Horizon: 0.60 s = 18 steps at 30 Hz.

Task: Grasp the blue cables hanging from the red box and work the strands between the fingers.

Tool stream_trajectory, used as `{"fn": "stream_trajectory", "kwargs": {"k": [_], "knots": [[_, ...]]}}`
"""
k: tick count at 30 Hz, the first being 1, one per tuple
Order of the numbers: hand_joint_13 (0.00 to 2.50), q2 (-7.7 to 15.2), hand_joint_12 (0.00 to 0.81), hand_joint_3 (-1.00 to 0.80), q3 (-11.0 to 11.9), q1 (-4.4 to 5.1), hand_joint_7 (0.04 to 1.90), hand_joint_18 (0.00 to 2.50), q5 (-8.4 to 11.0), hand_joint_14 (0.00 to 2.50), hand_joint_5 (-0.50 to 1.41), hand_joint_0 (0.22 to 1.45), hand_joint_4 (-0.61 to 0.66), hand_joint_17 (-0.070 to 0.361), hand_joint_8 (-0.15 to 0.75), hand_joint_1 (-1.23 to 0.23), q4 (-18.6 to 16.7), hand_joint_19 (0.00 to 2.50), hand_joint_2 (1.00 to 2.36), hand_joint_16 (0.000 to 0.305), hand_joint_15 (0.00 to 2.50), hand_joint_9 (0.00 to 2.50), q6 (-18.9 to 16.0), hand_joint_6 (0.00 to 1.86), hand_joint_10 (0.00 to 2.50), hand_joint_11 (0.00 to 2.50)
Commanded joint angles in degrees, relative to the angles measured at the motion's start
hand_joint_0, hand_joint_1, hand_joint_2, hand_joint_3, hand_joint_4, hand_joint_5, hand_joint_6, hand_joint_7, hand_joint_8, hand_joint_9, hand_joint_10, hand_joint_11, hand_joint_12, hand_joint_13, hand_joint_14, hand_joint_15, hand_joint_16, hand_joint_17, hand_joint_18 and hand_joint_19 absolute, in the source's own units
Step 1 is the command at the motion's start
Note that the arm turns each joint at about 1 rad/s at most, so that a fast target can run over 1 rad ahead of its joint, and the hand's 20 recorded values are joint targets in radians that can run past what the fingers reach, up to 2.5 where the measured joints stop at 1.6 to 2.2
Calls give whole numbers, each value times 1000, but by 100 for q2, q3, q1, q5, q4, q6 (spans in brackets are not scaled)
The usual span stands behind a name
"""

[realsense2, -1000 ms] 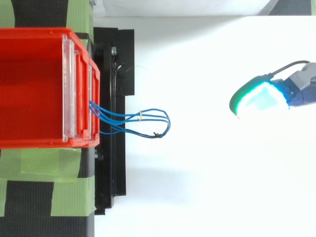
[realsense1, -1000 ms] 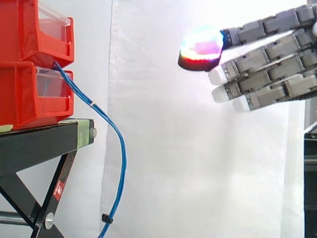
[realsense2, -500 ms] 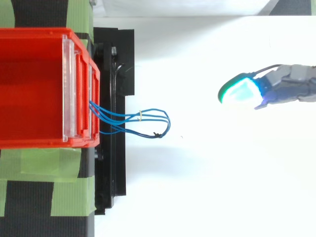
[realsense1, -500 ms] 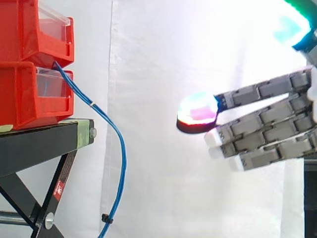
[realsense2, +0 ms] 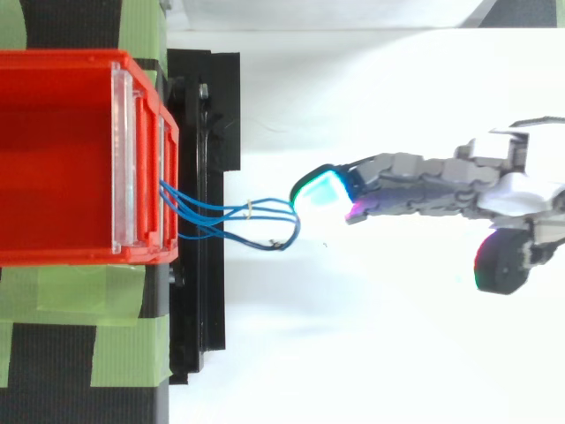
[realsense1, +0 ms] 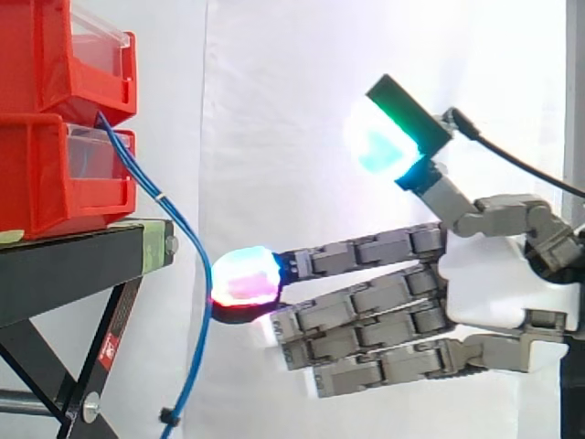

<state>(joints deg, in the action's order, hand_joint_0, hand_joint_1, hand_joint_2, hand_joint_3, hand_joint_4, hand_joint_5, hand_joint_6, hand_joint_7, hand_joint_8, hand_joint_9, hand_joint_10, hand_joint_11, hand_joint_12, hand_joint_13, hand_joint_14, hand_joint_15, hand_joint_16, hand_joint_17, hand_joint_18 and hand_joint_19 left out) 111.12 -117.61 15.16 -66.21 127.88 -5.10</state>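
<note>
Thin blue cables (realsense1: 162, 196) come out of the gap between the stacked red bins (realsense1: 46, 174) and hang down past the stand's edge. From above, the blue cables (realsense2: 250, 209) form a loop sticking out to the right of the red bin (realsense2: 62, 150). My hand (realsense1: 498, 283) reaches in from the right with its fingers straight and stacked. The foremost glowing fingertip (realsense1: 242, 283) touches the hanging strands and pushes them slightly left. The thumb, with its green-cyan pad (realsense1: 388, 137), is raised well above the fingers. In the top view my hand (realsense2: 521, 190) has its fingertip (realsense2: 320, 190) against the loop's right end.
The bins sit on a black stand (realsense1: 73, 265) with green tape (realsense2: 79, 353) on its top. A white curtain hangs behind. A small black clip (realsense1: 167, 417) sits low on the cables.
My hand has moved down and left from the upper right to the cables. Its foremost fingertip now touches the strands, and their lower part has swung slightly left.
</note>
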Motion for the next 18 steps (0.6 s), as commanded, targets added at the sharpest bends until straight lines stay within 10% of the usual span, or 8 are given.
{"fn": "stream_trajectory", "kwargs": {"k": [1, 18], "knots": [[0, 68, 405, -1000, 186, 13, 713, 0, 82, 4, -262, 704, 251, 172, 387, -524, 132, 0, 1000, 76, 212, 317, 106, 7, 4, 254], [0, 77, 407, -1000, 309, 66, 716, 0, 434, 4, -249, 707, 260, 171, 387, -525, 202, 5, 1000, 76, 218, 320, 590, 6, 6, 251]]}}
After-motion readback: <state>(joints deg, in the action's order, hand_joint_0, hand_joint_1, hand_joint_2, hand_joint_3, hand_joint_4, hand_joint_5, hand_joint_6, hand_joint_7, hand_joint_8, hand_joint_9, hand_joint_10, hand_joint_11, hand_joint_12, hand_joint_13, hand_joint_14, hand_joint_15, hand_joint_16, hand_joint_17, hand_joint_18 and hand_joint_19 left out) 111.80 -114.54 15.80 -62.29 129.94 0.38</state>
